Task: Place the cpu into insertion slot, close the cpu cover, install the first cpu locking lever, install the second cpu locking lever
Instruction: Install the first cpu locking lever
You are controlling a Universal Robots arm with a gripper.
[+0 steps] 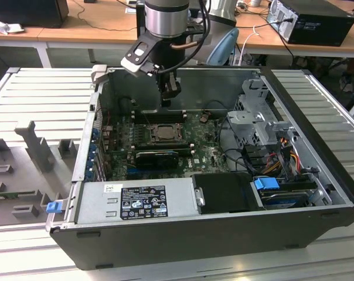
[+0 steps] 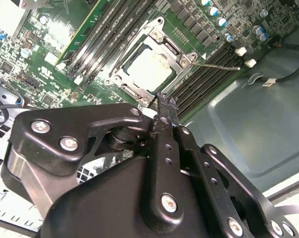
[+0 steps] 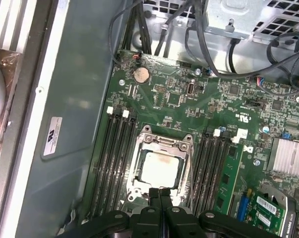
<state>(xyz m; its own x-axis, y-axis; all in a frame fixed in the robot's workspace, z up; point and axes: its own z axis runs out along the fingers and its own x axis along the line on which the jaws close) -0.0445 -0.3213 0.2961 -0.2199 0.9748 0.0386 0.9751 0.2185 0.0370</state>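
**A:** Anyone able to read the writing in here? I see a black-and-white label (image 1: 143, 202) on the silver power supply (image 1: 183, 196), which runs along the case's (image 1: 317, 175) edge nearest the exterior camera. There's also a white sticker (image 3: 53, 135) on the grey case wall (image 3: 75, 89) in the first wrist view. I can't read either.

**B:** Same, no luck. Where's the chip?

**A:** The chip (image 3: 159, 168) is in the socket (image 3: 145, 131), mid-board (image 3: 189, 109), pale face up. The silver cover frame (image 3: 135, 166) lies flat around it. In the second wrist view, 1 thin wire lever (image 2: 221, 66) pokes out from a socket corner over the memory slots (image 3: 112, 158).

**B:** And the gripper?

**A:** The gripper (image 3: 159, 191) is hovering above the socket, jaws pinched together with nothing between them. The tips don't touch the frame.

**B:** Clutter?

**A:** Those long black memory slots hug 2 sides of the socket. A coin battery (image 3: 141, 75) and black cables (image 3: 209, 44) sit at the board's edge toward the drive cage (image 1: 256, 117). The grey wall runs tight along the outer slots, so that side's cramped. The case is open on top.
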